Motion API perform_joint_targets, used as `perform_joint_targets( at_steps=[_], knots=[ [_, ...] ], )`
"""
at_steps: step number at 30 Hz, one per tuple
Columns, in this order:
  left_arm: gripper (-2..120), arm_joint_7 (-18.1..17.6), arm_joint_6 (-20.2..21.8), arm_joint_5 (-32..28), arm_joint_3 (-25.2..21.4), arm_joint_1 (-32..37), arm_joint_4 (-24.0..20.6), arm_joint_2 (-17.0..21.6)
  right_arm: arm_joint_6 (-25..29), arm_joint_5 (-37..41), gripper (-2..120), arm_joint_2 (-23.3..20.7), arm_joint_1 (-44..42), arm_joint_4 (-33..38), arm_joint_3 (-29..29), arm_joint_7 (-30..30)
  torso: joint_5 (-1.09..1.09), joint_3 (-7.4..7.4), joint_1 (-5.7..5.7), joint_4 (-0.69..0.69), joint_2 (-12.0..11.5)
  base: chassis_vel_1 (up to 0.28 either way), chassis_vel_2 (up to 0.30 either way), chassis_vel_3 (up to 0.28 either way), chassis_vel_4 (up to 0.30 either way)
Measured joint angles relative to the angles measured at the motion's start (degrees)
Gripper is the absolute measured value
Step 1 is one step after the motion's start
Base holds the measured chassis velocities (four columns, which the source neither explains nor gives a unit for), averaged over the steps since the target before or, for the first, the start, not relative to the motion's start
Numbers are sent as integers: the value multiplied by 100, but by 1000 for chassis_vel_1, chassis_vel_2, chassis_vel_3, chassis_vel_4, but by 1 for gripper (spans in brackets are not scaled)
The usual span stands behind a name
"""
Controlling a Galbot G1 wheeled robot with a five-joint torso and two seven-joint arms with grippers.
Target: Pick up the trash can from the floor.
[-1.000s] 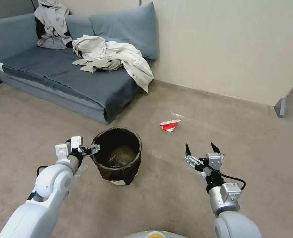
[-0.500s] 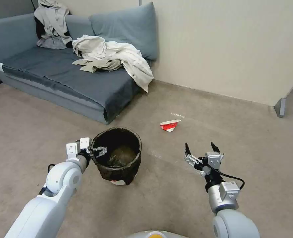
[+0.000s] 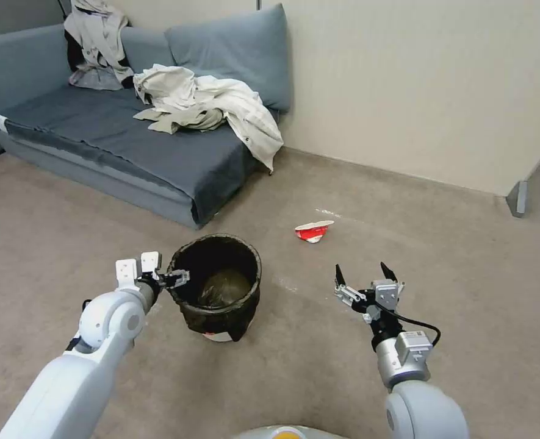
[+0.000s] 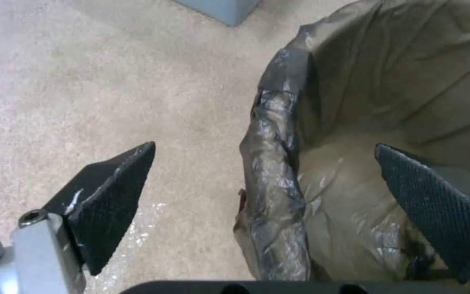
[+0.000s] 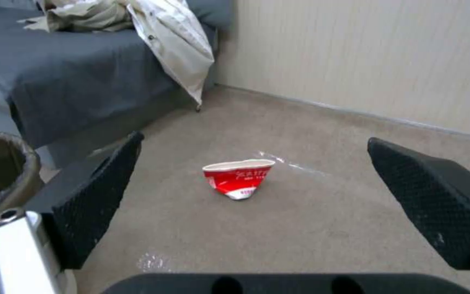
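Between the spread fingers (image 4: 112,200) of the left gripper (image 3: 171,278) runs the bagged rim of the trash can (image 3: 218,286), upright on the floor (image 3: 318,366). Closing may pinch only loose liner, which could slip. Farther off, the right gripper (image 3: 362,274) hangs apart, open.

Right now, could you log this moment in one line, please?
left claw: open, straddling bag-lined white bin rim | right claw: open, idle

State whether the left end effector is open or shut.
Open: the left end effector straddles the trash can rim, one finger inside, one outside.
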Motion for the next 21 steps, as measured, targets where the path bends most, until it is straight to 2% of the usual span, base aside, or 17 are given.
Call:
perform_joint_targets(
  at_steps=[9, 21],
  knots=[
    [100, -102, -2, -261, -13, -42, 128, -62, 1, 35, 100, -34, -2, -1, 15, 3, 0, 0, 0, 0, 0, 0, 0, 0, 0],
    [97, -115, -7, -273, -1, 25, 215, -178, 1, 112, 100, -114, 22, -7, 38, 10, 0, 0, 0, 1, 0, 0, 0, 0, 0]
  ],
)
